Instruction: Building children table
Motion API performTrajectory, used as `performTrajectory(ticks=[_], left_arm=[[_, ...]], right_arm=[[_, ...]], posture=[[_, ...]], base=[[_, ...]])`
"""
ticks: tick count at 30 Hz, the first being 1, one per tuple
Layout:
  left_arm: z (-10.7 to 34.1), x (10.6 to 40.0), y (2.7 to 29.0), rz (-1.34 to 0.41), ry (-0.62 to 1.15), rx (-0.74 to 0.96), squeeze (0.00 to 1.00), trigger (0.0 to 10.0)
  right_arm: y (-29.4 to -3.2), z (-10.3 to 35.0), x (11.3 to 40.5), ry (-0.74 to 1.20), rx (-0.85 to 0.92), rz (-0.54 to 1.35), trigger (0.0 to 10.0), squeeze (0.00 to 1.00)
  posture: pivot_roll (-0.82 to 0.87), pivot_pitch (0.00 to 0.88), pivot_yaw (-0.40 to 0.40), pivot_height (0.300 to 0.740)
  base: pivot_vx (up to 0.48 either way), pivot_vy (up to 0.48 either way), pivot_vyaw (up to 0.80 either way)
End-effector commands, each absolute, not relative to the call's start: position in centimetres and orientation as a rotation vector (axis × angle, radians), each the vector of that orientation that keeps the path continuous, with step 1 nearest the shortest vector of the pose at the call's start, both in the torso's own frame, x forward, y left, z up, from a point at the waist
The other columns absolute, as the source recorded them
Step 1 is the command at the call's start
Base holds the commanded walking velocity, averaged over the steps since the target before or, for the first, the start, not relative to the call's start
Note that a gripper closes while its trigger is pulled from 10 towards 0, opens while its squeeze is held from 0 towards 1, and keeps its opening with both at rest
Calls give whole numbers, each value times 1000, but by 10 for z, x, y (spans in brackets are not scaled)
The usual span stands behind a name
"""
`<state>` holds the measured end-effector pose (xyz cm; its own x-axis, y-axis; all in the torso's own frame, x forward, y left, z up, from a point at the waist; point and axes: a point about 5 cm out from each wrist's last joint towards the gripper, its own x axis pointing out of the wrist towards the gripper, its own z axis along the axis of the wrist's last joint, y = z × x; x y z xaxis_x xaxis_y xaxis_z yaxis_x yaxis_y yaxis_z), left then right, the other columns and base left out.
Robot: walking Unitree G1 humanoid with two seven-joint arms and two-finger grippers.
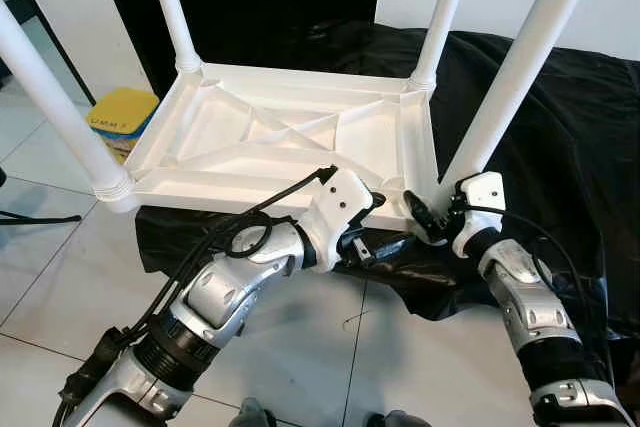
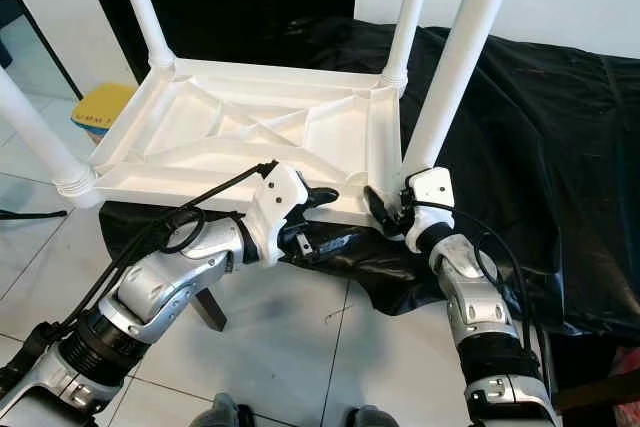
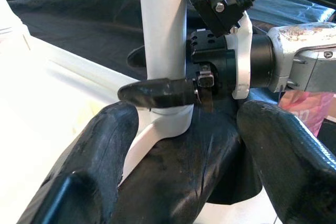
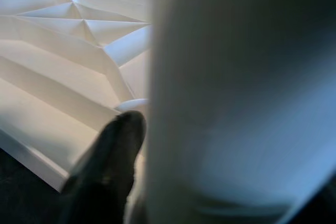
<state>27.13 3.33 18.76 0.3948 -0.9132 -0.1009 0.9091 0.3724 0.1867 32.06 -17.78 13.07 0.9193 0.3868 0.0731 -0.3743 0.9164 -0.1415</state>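
Jaws of the right gripper [image 2: 392, 209] are clamping the base of the near-right leg [image 2: 455, 62] at 4 o'clock on the upside-down table top [image 2: 245, 132], likely seating it in its socket. Left gripper [image 3: 184, 145] is hovering with fingers apart at 6 o'clock by the near rim over the black cloth [image 2: 540, 107], probably ready to steady; all 4 legs are standing upright.

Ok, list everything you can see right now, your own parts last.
Tabletop: one, white, upside down on the black cloth, ribbed underside up.
Table legs: four, white, standing up from the tabletop's corners.
Black cloth: one, draped under the tabletop and off to the right.
Yellow box: one, on the floor left of the tabletop.
Tiled floor: light, in front.
Left tool: black fingers open, at the tabletop's near edge.
Right tool: black fingers around the base of the near right leg.
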Motion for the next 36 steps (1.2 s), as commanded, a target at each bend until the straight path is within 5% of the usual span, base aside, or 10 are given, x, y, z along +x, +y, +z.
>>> performTrajectory(ticks=[1, 8, 9, 22, 36], left_arm=[[187, 263, 31, -1311, -15, 247, 0, 10000], [186, 262, 31, -1308, -12, 246, 0, 10000], [182, 260, 32, -1304, -5, 249, 0, 10000], [176, 256, 30, -1306, 6, 256, 0, 10000], [168, 258, 35, -1269, 16, 269, 0, 10000]], right_arm=[[-171, 123, 317, -69, -118, 437, 0, 0], [-176, 116, 313, -48, -97, 420, 0, 0], [-178, 111, 307, -32, -64, 330, 10000, 0], [-177, 98, 295, 8, 27, -95, 10000, 0], [-154, 100, 287, -26, 80, -224, 10000, 0]], posture=[[8, 82, -5, 740], [12, 80, -13, 740], [11, 78, -22, 740], [5, 75, -33, 740], [-3, 71, -38, 740]], base=[[0, 0, 0], [0, 0, 0], [0, 0, 0], [0, 0, 0], [0, 0, 0]])
